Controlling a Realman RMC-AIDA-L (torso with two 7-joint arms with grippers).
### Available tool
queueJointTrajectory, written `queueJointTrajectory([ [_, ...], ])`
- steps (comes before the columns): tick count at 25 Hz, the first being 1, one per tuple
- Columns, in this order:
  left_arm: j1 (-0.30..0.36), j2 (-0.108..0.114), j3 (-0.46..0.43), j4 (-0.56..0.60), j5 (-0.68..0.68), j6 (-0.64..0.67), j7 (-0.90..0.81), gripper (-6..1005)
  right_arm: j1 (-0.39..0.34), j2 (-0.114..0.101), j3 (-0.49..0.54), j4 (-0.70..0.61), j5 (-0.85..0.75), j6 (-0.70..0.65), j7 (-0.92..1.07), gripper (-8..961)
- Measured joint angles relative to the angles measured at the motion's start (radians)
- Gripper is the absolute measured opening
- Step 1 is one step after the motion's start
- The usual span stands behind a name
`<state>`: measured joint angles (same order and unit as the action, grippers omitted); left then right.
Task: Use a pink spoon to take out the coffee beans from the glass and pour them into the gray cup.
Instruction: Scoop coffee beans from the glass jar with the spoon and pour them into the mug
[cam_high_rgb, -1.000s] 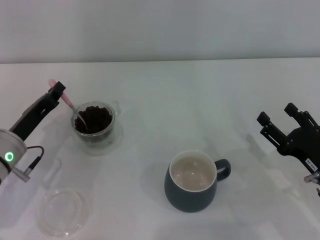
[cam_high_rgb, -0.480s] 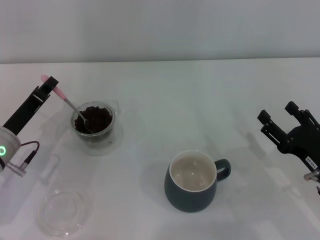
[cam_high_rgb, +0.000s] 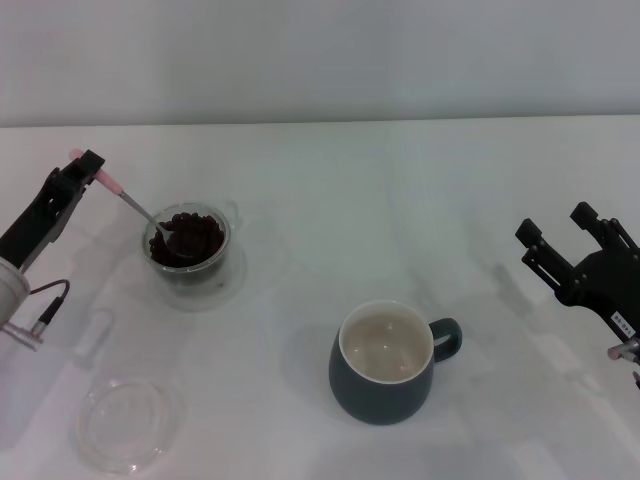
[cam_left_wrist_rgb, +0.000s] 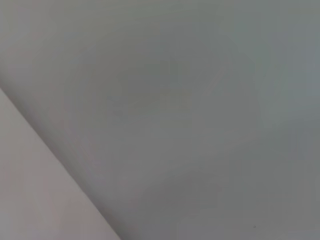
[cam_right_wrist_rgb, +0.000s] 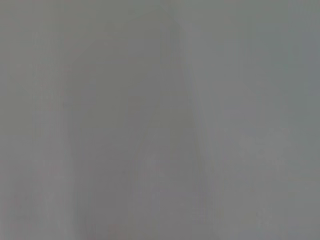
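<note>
The small teaspoon with a pale pink handle and silver metal bowl, the pink spoon (cam_high_rgb: 125, 198), slants down from about ten o'clock of the glass, its bowl dipped into the heap of dark brown coffee beans (cam_high_rgb: 190, 236) at the near-left part of the heap. Those beans fill the small clear double-walled glass (cam_high_rgb: 188, 248), which stands at the left of the white surface (cam_high_rgb: 330, 190). The left hand (cam_high_rgb: 82, 170) is closed on the far end of the pink handle, up and out at ten o'clock from the glass, so the spoon bridges hand and beans. The step in hand looks like the scoop itself: the bowl is in the beans but not yet lifted clear. The next move calls for levelling the bowl, raising it over the rim without spilling, then carrying it toward four o'clock to the dark blue-gray ceramic gray cup (cam_high_rgb: 385, 365), which stands well apart with its cream inside showing no beans. A shallow clear round dish (cam_high_rgb: 125, 424) lies at six o'clock of the glass, near the front edge. The right hand (cam_high_rgb: 565, 240) hangs idle at far right, fingers spread and holding nothing.
</note>
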<state>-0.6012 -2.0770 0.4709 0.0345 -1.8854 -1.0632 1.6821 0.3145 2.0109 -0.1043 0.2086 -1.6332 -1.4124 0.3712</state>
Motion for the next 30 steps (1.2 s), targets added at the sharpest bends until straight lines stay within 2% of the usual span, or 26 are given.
queueJointTrajectory([
  [13,0.017,0.000,0.007,0.000,0.010,-0.118,-0.073,134,0.000,0.000,0.000,-0.002,-0.001,0.001,-0.001,852],
  [19,0.020,-0.001,0.008,0.000,0.055,-0.171,-0.114,133,0.006,0.000,0.000,-0.003,-0.001,0.001,-0.006,852],
  [25,0.006,-0.009,0.008,-0.029,0.103,-0.183,-0.128,133,0.023,0.001,0.000,-0.012,-0.006,0.009,-0.004,852],
  [30,-0.036,-0.009,0.008,-0.079,0.133,-0.210,-0.123,134,0.035,0.002,0.000,-0.012,-0.008,0.021,-0.005,852],
])
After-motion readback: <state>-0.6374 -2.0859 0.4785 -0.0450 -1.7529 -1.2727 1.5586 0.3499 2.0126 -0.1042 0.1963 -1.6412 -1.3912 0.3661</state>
